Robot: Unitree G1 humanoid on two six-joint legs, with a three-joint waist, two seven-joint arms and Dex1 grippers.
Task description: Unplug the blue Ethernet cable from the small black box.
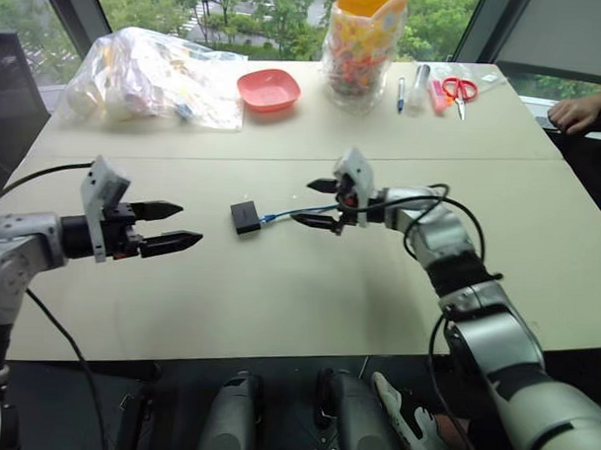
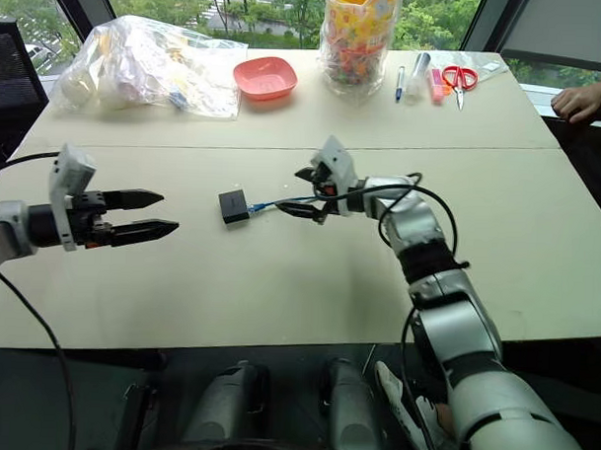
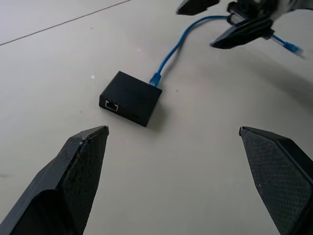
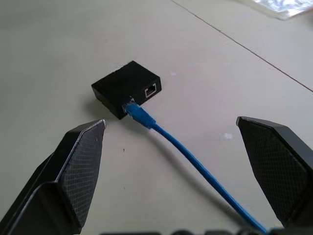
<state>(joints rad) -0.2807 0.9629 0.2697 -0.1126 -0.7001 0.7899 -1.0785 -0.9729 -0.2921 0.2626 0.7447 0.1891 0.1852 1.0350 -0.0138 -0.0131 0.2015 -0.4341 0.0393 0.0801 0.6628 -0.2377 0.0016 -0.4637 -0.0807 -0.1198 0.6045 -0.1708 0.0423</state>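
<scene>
Right now the small black box (image 1: 245, 218) lies flat mid-counter (image 1: 278, 293), with the blue Ethernet cable (image 4: 195, 164) plugged into its side. Its cord runs between the spread fingers of the right gripper (image 1: 319, 203), which hovers just beside the box, grasping nothing. Across the box, well apart, the left gripper (image 1: 168, 227) also hangs released and empty, pointing toward it.

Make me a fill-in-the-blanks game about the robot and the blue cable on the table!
1. The blue Ethernet cable is plugged into the small ____ box.
2. The right gripper hangs over the cable with its jaws ____.
3. The left gripper holds ____.
4. The bowl at the far side of the table is ____.

Answers: black; open; nothing; pink
</scene>
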